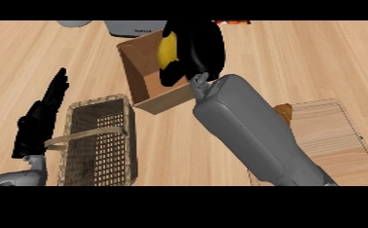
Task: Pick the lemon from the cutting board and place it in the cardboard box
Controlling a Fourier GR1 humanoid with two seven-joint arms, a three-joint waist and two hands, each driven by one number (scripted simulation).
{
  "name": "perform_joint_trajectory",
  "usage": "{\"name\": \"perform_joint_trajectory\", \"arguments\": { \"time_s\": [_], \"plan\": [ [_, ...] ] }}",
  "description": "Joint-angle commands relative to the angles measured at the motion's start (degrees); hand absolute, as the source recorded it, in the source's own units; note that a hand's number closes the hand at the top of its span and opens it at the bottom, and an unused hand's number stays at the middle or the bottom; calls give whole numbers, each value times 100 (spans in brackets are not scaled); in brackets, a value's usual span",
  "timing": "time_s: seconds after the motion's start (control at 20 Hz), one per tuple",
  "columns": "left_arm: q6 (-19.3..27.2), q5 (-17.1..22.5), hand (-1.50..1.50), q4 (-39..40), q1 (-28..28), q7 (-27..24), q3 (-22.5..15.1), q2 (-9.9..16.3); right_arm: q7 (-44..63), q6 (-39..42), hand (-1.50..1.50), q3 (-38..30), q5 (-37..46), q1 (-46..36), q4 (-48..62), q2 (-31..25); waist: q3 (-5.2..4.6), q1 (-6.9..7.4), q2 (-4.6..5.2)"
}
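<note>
Wooden counter (302,56), cardboard box (140,73), wicker basket (101,144), cutting board (330,134)

Light wooden counter (302,56) with lengthwise grain filling the view, a woven wicker basket (97,144) at lower left, a grey appliance (133,27) at the far edge

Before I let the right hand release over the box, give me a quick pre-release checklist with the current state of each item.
1. Yellow lemon held in the black right hand: ok, fingers curl round it.
2. Right hand positioned over the open brown cardboard box: ok, hand and lemon overlap the box opening in the head view.
3. Lemon low enough inside the box: cannot tell, height does not show from this steep view.
4. Woven wicker basket out of the drop path: ok, it sits beside the box, nearer the robot.
5. Black left hand out of the way: ok, open at the view's left edge, beside the basket.
6. Light wooden cutting board without lemon: ok.
</note>
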Motion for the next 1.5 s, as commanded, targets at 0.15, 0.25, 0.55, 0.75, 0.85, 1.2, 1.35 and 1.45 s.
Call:
{"name": "perform_joint_trajectory", "arguments": {
  "time_s": [0.15, 0.25, 0.55, 0.75, 0.85, 1.2, 1.35, 1.45],
  "plan": [
    [-118, -36, 0, 95, 182, 123, -288, -266, -330, -798, 150, 343, -757, -586, 1922, 3, -71, 84, 51],
    [-15, -142, 0, 263, 229, -84, -369, -413, -325, -949, 150, 241, -979, -896, 2385, 3, -73, 139, 73],
    [-117, -152, 0, 322, -125, -6, -352, -389, -874, -1888, -150, 546, -1791, -970, 3268, 3, -71, 237, 115],
    [-36, -284, 0, 205, -183, 332, -415, -461, -1384, -2475, -150, 635, -2298, -863, 3438, 3, -64, 243, 109],
    [-173, -197, 0, 372, -67, -46, -269, -315, -1654, -3012, -150, 384, -2346, -921, 3419, 3, -67, 190, 109],
    [-19, -268, 0, 196, -80, 240, -339, -559, -2497, -4330, -150, -482, -2973, -862, 3110, 3, -55, 14, 77],
    [-101, -131, 0, 370, 121, -93, -79, -442, -2823, -4483, -150, -802, -3440, -759, 2719, 3, -61, -51, 49],
    [-79, -232, 0, 374, 208, -120, -56, -388, -3377, -4526, -150, -1155, -3526, -407, 2512, -216, -58, -177, 30]
  ]
}}
